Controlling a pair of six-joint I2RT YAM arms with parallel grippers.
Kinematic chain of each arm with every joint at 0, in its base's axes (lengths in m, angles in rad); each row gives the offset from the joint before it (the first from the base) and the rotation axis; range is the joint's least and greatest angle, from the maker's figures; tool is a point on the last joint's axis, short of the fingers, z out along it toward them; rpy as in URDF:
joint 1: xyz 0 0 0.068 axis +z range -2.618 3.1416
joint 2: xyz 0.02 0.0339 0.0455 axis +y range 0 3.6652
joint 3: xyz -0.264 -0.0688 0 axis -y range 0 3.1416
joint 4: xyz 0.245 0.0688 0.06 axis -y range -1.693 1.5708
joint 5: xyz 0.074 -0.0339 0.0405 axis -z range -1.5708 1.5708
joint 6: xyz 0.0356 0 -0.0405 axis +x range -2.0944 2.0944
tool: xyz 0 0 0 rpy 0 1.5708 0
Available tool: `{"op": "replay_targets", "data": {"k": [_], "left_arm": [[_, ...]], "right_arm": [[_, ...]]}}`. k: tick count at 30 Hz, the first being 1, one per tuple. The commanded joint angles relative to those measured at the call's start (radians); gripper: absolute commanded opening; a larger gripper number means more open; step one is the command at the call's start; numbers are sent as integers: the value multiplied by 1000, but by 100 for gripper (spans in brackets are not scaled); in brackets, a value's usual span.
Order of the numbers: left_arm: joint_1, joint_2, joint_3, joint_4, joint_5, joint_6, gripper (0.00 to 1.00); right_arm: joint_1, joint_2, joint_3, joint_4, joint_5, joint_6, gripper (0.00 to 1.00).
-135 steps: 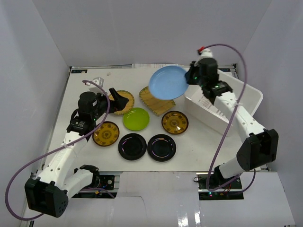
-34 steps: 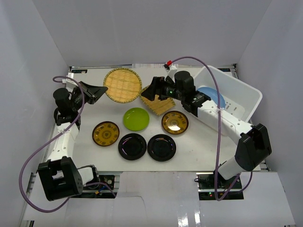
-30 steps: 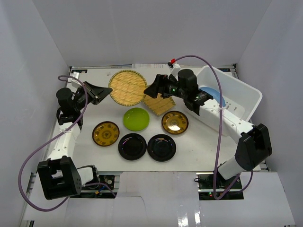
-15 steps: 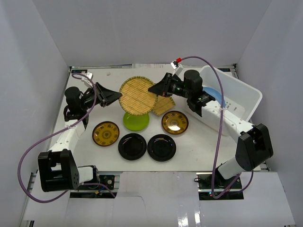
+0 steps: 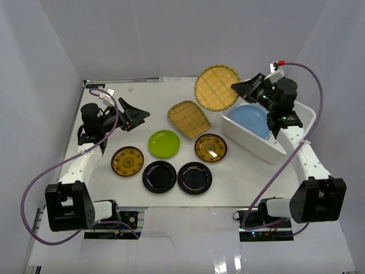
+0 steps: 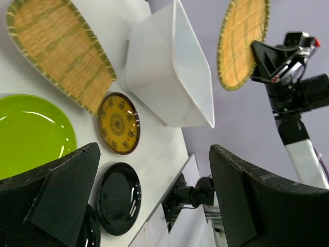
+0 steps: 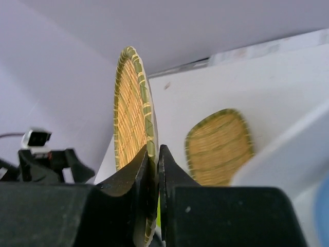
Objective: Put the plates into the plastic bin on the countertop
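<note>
The countertop [image 5: 245, 171] bears six plates, the lime green plate [image 5: 163, 142] among them. The plastic bin [image 5: 255, 144] at its right holds the light blue plate [image 5: 249, 120]. My right gripper [image 5: 236, 87] pinches the rim of the round woven plate [image 5: 217, 87], raised beside the bin. My left gripper [image 5: 136, 112] gapes wide, empty.

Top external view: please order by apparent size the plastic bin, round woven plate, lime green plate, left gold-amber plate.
1. plastic bin
2. round woven plate (lifted, nearer the camera, so unsure)
3. lime green plate and left gold-amber plate look alike
</note>
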Motion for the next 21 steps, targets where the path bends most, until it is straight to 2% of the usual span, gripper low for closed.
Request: {"op": "replay_targets", "data": {"k": [1,4,8,12,19,21], "left_arm": [[-2,-32,44,-128,-97,135,98],[-2,-12,50,-168,-140,164,98],[-5,49,61,-185,-213,169,98],[-37,135,95,-187,-276,156,94],[-180,383,263,-202,-403,150,89],[-195,453,343,-203,-399,143,88]], "right_arm": [[-133,-63,36,-83,70,-69,8],[-230,-83,8,-158,176,-125,8],[-275,-88,-49,-197,370,-195,8],[-327,-74,-108,-197,466,-197,8],[-338,1,-211,-178,452,-212,8],[-339,14,-237,-155,441,-201,13]]}}
